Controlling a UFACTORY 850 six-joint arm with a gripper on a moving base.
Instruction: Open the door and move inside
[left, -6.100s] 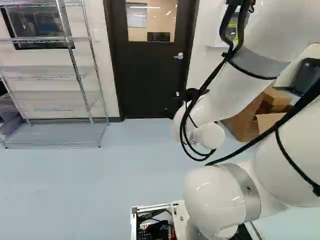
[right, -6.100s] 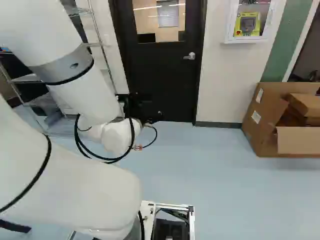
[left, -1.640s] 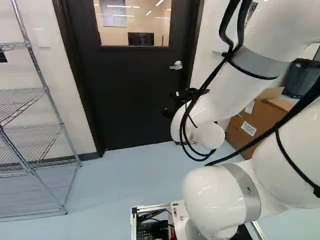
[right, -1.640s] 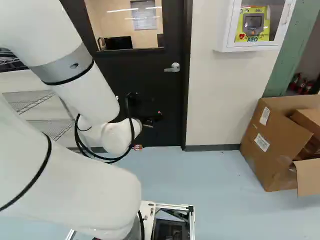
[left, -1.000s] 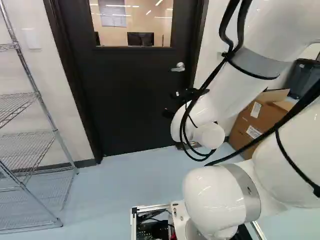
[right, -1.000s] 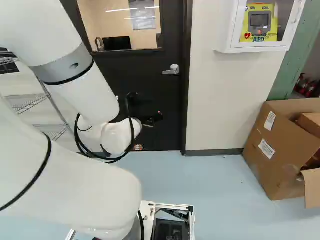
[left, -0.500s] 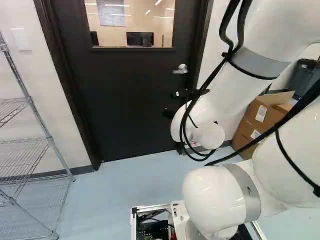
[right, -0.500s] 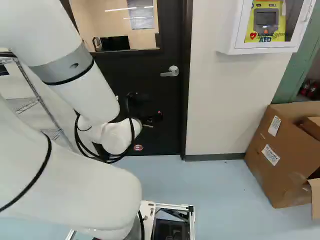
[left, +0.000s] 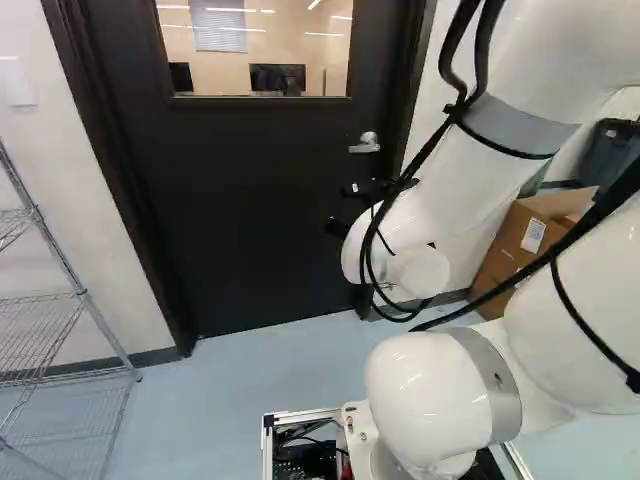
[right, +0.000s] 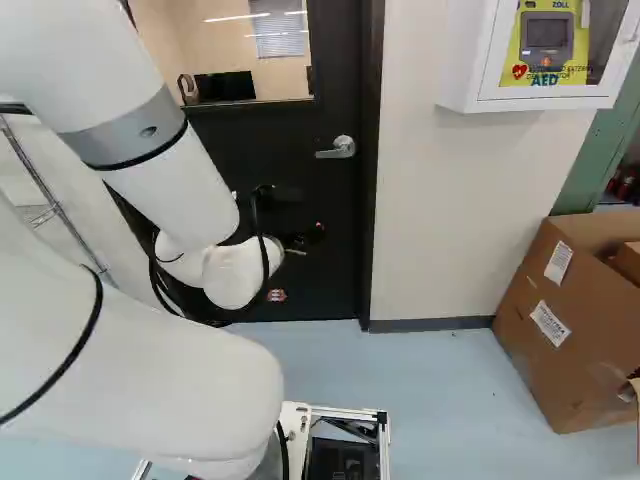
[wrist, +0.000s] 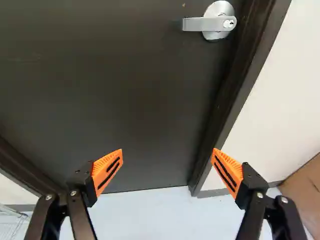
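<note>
In the right base view my gripper (right: 290, 225) shows dark against the black door (right: 330, 210), partly hidden behind the arm's wrist. The door is closed in its frame, with a silver lever handle (right: 338, 148) near its right edge, above the gripper. In the left base view the handle (left: 366, 143) also stands above the wrist. The wrist view has my gripper (wrist: 167, 162) with its orange fingers wide apart and nothing between them. Ahead of them is the door (wrist: 115, 95); its handle (wrist: 215, 21) lies farther ahead, touched by neither finger.
A wire shelf (left: 70, 310) stands left of the door. On the wall to the right hangs a white cabinet (right: 540, 100) holding a yellow device. Beneath it, a cardboard box (right: 570, 330) sits on the pale blue floor (right: 430, 400).
The base has moved closer to the door, so door, handle and box look larger, and the shelf slides out leftward. The arm has kept its pose against its lowest joint.
</note>
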